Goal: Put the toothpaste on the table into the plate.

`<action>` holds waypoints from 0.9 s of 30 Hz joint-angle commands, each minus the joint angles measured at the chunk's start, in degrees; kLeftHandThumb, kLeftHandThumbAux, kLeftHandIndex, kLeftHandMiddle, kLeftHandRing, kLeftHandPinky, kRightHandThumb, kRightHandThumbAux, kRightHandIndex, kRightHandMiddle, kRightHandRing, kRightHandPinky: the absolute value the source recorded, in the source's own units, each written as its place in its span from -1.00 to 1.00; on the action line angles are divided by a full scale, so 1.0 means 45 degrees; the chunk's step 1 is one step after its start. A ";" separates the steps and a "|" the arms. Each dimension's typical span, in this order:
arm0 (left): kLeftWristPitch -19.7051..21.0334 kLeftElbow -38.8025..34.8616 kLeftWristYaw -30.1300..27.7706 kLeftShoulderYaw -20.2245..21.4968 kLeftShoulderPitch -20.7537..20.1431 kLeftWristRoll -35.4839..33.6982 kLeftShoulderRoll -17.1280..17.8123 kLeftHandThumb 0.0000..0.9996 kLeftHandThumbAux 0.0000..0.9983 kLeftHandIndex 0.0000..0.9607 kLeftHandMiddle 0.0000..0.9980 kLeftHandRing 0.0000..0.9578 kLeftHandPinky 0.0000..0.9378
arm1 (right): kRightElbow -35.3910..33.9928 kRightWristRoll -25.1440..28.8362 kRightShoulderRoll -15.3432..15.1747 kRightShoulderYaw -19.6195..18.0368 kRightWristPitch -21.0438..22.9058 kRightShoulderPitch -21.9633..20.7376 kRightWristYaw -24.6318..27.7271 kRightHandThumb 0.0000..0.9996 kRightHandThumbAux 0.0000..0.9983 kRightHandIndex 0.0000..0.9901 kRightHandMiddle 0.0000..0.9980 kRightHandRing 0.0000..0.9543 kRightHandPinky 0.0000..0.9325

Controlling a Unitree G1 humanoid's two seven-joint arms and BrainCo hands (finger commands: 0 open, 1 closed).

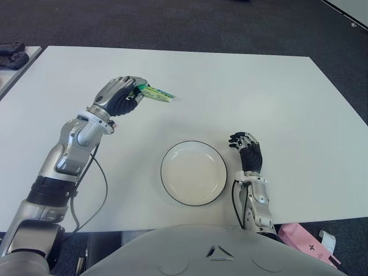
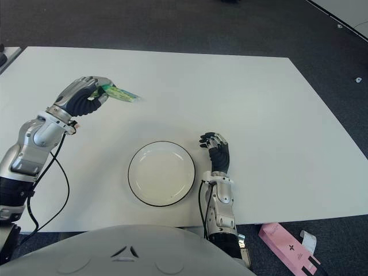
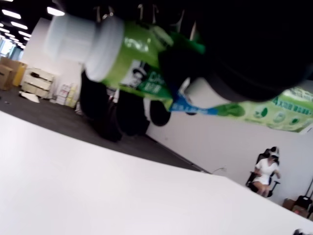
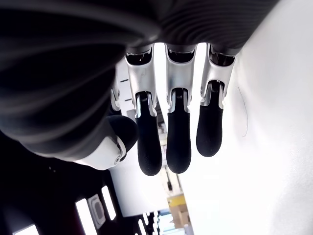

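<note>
The left hand (image 1: 122, 95) is raised over the left half of the white table (image 1: 276, 92), its fingers curled tight around the toothpaste (image 1: 155, 94), a green tube whose flat crimped end sticks out toward the table's middle. In the left wrist view the tube (image 3: 146, 68) shows close up, with its white cap (image 3: 80, 41) at one end and dark fingers (image 3: 234, 54) wrapped over its body; the tube is clear of the tabletop there, with bare white surface below it. The plate (image 1: 194, 173), white with a dark rim, sits near the table's near edge, about midway along it, and holds nothing. The toothpaste is well apart from the plate, farther from the near edge and more to the left. The right hand (image 1: 247, 150) shows just beside the plate on its right side, close to the near edge, with its fingers loosely bent and nothing in them; the right wrist view shows the fingertips (image 4: 178, 147) hanging free. A pink box (image 1: 305, 244) lies on the dark floor below the table's near right corner.
</note>
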 commanded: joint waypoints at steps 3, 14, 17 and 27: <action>-0.0717 0.0043 -0.0397 -0.0885 -0.0646 -0.0209 -0.0783 0.71 0.33 -0.13 0.08 0.91 0.87 | 0.0397 0.0019 0.0554 -0.0061 0.0596 0.0081 -0.0185 0.41 0.45 -0.13 0.01 0.04 0.06; -0.0366 -0.1052 -0.2364 -0.1923 -0.0637 -0.1377 -0.1406 0.71 0.34 -0.15 0.09 0.85 0.82 | 0.0300 -0.0053 0.0542 -0.0014 0.0759 0.0053 -0.0389 0.41 0.45 -0.13 0.02 0.05 0.07; -0.0150 -0.1278 -0.2927 -0.2105 -0.0415 -0.1764 -0.1511 0.70 0.34 -0.16 0.09 0.83 0.80 | 0.0348 -0.0047 0.0532 -0.0023 0.0688 0.0037 -0.0353 0.41 0.45 -0.13 0.02 0.05 0.07; -0.1426 -0.0658 -0.3731 -0.3744 -0.0959 -0.0135 -0.1202 0.70 0.34 -0.17 0.09 0.82 0.83 | 0.0456 0.0101 0.0527 -0.0107 0.0569 0.0002 -0.0214 0.42 0.45 -0.13 0.02 0.05 0.07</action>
